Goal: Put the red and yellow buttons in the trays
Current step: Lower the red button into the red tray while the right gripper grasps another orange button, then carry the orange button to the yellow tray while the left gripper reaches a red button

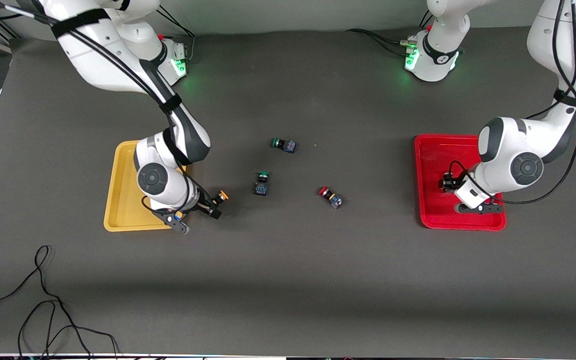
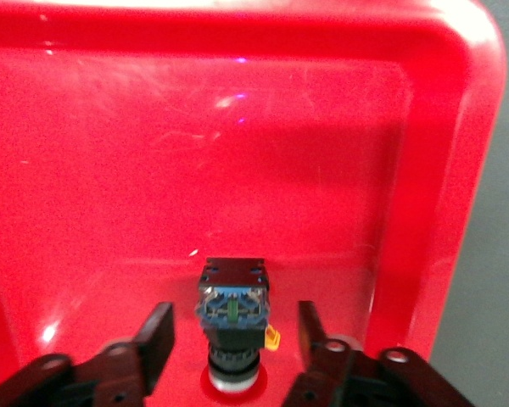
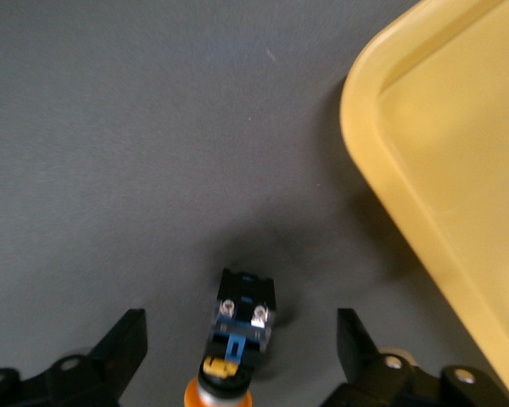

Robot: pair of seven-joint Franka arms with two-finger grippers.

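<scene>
My left gripper point(image 1: 447, 183) is low over the red tray point(image 1: 430, 210), open. In the left wrist view a red-capped button point(image 2: 233, 315) lies on the tray floor point(image 2: 153, 170) between the open fingers point(image 2: 157, 335), just released. My right gripper point(image 1: 214, 203) is low over the table beside the yellow tray point(image 1: 120, 200), open. An orange-yellow-capped button point(image 1: 222, 195) lies between its fingers; the right wrist view shows that button point(image 3: 240, 326) on the table with gaps on both sides and the yellow tray's rim point(image 3: 382, 170) close by. Another red-capped button point(image 1: 330, 196) lies mid-table. The other yellow button is hidden.
Two green-capped buttons lie mid-table: one point(image 1: 284, 144) nearer the bases, one point(image 1: 262, 183) nearer the front camera. A black cable point(image 1: 43, 300) trails over the table's front corner at the right arm's end.
</scene>
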